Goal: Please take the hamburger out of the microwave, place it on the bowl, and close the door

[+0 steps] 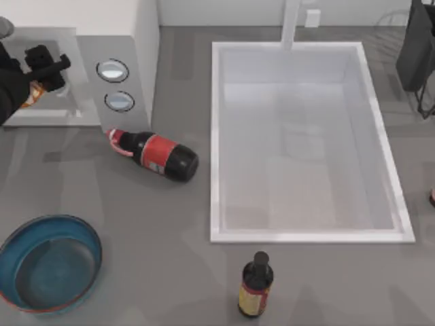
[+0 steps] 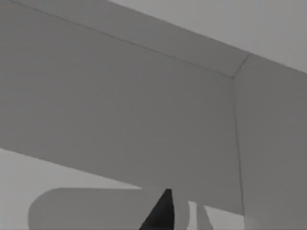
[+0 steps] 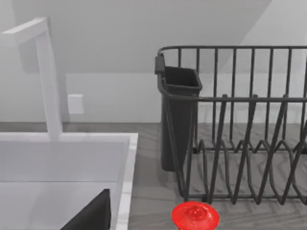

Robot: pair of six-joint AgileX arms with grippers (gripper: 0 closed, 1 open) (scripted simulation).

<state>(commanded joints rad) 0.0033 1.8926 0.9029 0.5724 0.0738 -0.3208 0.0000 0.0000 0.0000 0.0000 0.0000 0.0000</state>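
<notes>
Left gripper [image 1: 42, 76] reaches into the white-grey boxy microwave [image 1: 126, 47], apparently clamped on the orange-spotted cream hamburger [image 1: 31, 95]; grip uncertain. Teal red-rimmed bowl [image 1: 49, 263] waits empty, near the table's front left.

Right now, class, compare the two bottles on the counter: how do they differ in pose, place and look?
The cola bottle lies on its side; the sauce bottle stands upright. The cola bottle rests just in front of the microwave, the sauce bottle in front of the sink. The cola bottle has a red label and red cap; the sauce bottle has a yellowish label and black cap. Both are dark.
</notes>
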